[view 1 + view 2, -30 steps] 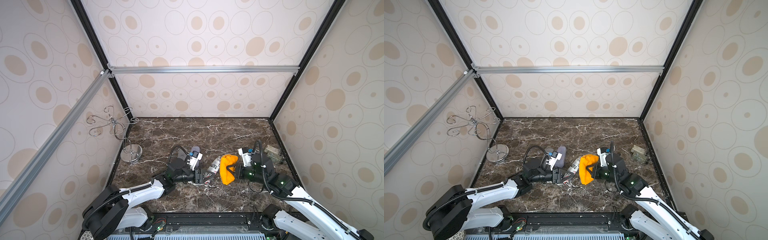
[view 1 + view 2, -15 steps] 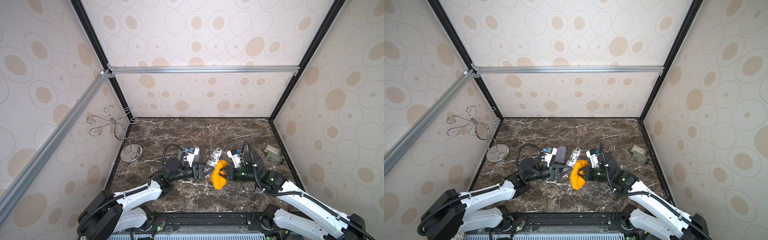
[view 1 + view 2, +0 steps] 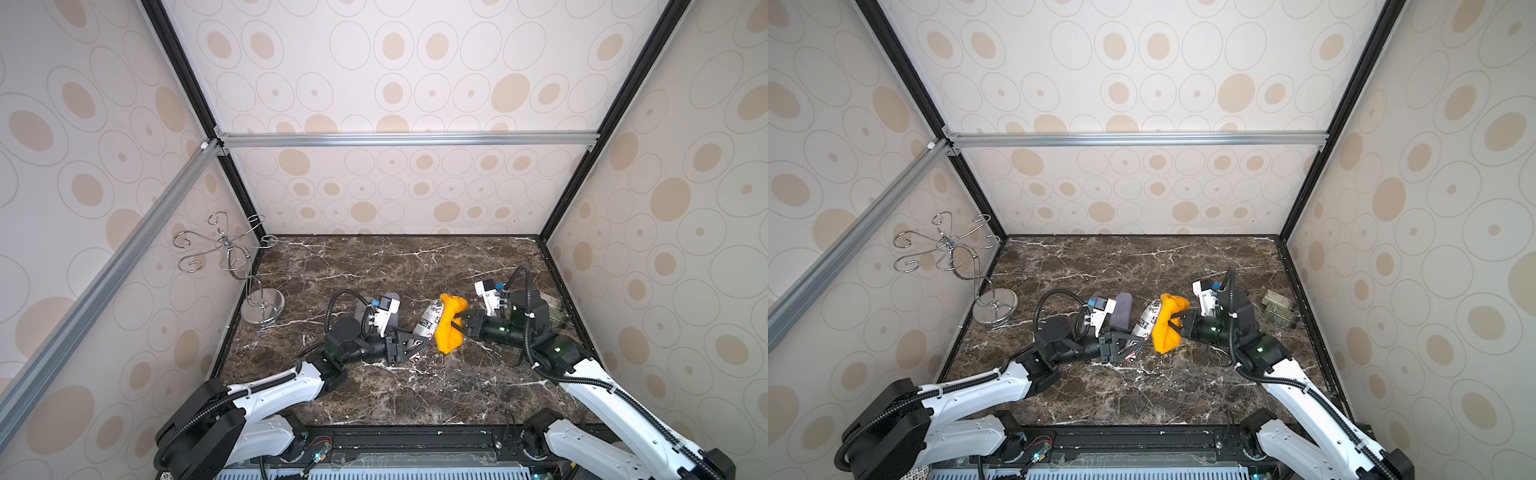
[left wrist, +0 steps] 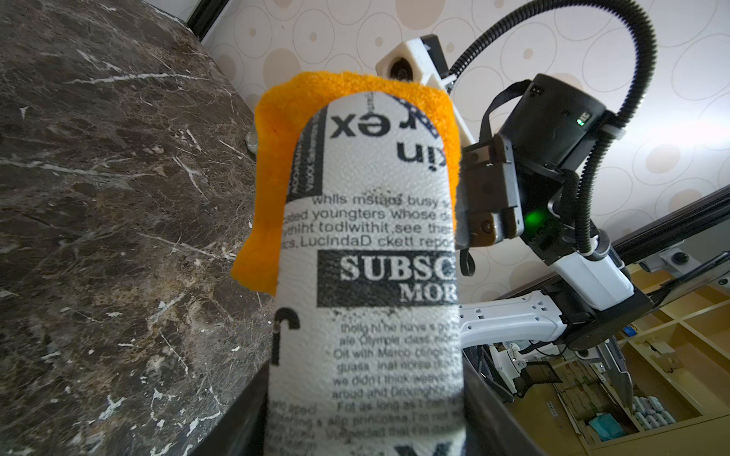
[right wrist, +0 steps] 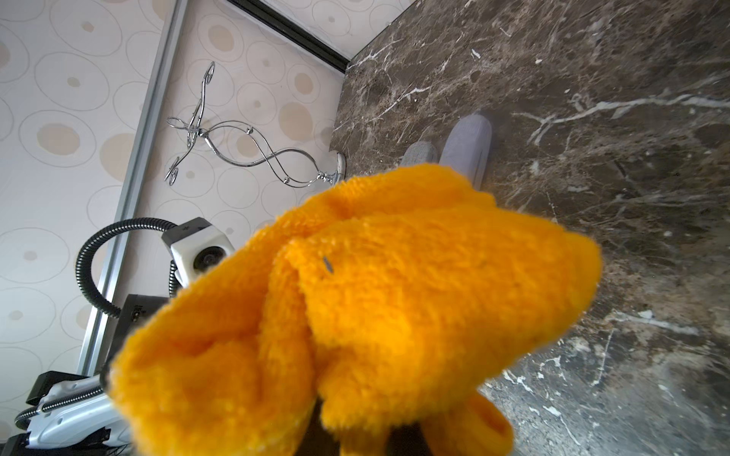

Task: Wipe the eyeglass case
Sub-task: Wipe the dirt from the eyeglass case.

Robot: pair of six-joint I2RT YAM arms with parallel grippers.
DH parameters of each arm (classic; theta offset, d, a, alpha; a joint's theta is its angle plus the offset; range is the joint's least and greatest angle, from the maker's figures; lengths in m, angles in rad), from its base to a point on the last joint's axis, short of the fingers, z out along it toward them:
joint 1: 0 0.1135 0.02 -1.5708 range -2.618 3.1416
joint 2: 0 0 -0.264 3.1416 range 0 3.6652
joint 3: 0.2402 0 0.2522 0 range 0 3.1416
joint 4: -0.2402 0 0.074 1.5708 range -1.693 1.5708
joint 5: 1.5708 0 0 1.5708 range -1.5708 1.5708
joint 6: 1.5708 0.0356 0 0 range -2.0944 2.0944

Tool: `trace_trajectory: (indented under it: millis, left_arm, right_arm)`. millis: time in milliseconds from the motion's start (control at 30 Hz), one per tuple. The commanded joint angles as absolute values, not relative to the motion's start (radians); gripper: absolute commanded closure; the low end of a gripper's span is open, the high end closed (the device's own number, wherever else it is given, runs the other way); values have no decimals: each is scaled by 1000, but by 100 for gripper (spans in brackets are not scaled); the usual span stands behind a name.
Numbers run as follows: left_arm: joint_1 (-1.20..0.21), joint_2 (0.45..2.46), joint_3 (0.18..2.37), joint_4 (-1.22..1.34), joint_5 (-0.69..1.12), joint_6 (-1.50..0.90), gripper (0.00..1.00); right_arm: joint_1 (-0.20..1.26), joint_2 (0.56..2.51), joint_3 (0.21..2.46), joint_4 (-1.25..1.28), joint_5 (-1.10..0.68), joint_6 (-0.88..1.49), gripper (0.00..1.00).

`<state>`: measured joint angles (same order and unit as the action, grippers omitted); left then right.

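The eyeglass case (image 3: 428,323) (image 3: 1147,319) (image 4: 375,256) is white with black newspaper print and is held off the marble table. My left gripper (image 3: 409,347) (image 3: 1128,345) (image 4: 365,426) is shut on its near end. A fluffy orange cloth (image 3: 449,326) (image 3: 1168,324) (image 5: 355,308) (image 4: 276,169) is pressed against the case's far end and side. My right gripper (image 3: 459,324) (image 3: 1177,322) (image 5: 367,430) is shut on that cloth, which hides its fingertips in the right wrist view.
A grey pouch (image 3: 388,309) (image 3: 1121,309) (image 5: 466,146) lies behind the left wrist. A chrome wire stand (image 3: 249,274) (image 3: 967,266) (image 5: 245,146) rises at the left wall. A small greenish box (image 3: 1277,309) sits by the right wall. Enclosure walls border the table (image 3: 395,266).
The cloth has moved back and a little right. The cloth now wraps the case's far end rather than hanging beside its lower part. Both grips are unchanged.
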<state>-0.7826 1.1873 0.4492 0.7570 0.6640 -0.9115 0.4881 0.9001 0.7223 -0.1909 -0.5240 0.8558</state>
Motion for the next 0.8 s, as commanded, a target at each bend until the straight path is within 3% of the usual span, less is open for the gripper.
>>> trace_trajectory:
  millis: [0, 167, 333, 533, 767]
  left_arm:
    - [-797, 1183, 489, 764, 709, -874, 49]
    - [-798, 1198, 512, 742, 712, -838, 50]
    - [-809, 1188, 531, 570, 684, -686, 51]
    - [-871, 1152, 573, 262, 506, -422, 55]
    - [-945, 1137, 594, 216, 444, -336, 55]
  right_arm:
    - [567, 898, 700, -168, -557, 858, 100]
    - [605, 854, 667, -262, -499, 835, 100]
    - [588, 758, 710, -483, -314, 751, 100]
    - [544, 747, 832, -686, -295, 643, 100]
    - [542, 836, 901, -788, -330, 564, 100]
